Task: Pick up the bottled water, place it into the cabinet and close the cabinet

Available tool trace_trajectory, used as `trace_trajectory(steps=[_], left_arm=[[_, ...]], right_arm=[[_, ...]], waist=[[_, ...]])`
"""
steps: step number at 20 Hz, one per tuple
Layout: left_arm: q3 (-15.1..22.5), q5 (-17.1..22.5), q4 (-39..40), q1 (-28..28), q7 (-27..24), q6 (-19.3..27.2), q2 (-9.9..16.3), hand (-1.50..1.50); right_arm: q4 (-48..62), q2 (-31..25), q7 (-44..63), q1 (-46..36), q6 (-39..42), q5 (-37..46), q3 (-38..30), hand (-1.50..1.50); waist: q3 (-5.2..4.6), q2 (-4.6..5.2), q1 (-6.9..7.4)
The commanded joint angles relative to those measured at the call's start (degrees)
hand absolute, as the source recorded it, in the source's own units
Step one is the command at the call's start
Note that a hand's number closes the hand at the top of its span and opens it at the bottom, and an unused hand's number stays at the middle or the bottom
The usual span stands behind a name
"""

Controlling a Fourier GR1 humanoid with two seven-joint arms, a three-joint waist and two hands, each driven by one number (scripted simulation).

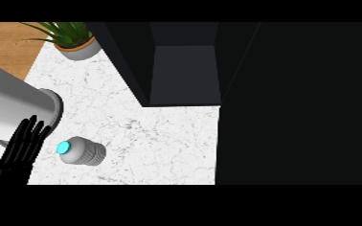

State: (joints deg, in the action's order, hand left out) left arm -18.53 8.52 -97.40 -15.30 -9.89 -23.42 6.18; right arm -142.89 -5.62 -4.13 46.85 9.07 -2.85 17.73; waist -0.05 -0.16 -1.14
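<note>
On the white marbled worktop [163, 129], near its lower left corner, the water bottle [82, 152] stands by itself, seen from above with its turquoise cap facing up. Nothing grips it. The left hand [22, 146] shows at the view's left edge, just beside the bottle but apart from it, its black fingers straight and spread, holding nothing; a separate grey object stands on the worktop at the upper left. The right hand does not show anywhere in the view.

The task looks to be at its very start. The bottle has not been picked up, so the lift, the placing and the closing all remain. The dark cabinet [184, 67] stands at the back of the worktop, well apart from the bottle, and its inside appears open to view, with a dark panel [283, 105], likely its door, filling the right side.

By count: one bottle, one cabinet, one hand in view, one grey object, and one potted plant [72, 38] in a grey pot at the far left corner, next to a strip of wooden surface [16, 48].
</note>
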Motion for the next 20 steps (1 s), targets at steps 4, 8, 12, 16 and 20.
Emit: trace_trajectory(steps=[4,8,12,16,20], left_arm=[[-1.35,-5.79,18.12,5.54,-12.71,1.6,-0.18,-1.5],[-2.0,-7.83,27.17,7.88,-19.66,2.94,-0.36,-1.5],[-3.36,-9.64,36.89,12.19,-24.98,4.25,2.14,-1.5],[-2.43,-9.95,47.64,15.7,-30.49,1.21,2.27,-1.5],[-1.72,-9.68,54.15,18.82,-31.97,-3.58,4.14,-1.5]], right_arm=[[-6.94,-1.61,-0.19,5.88,0.79,-0.53,0.47,-1.5],[-7.4,-2.17,-3.25,8.03,1.56,-0.55,0.5,-1.5],[-6.41,-2.6,-3.64,8.81,1.47,-0.16,0.92,-1.5],[-4.71,-3.87,-7.7,10.26,3.48,-2.05,-0.26,-1.5],[-6.75,-4.4,-7.53,12.75,3.17,-2.9,0.37,-1.5]], waist=[[-0.03,0.05,0.01],[-0.04,0.03,-0.16],[-0.03,0.09,0.05],[-0.05,0.09,-0.38],[-0.05,0.12,-0.3]])
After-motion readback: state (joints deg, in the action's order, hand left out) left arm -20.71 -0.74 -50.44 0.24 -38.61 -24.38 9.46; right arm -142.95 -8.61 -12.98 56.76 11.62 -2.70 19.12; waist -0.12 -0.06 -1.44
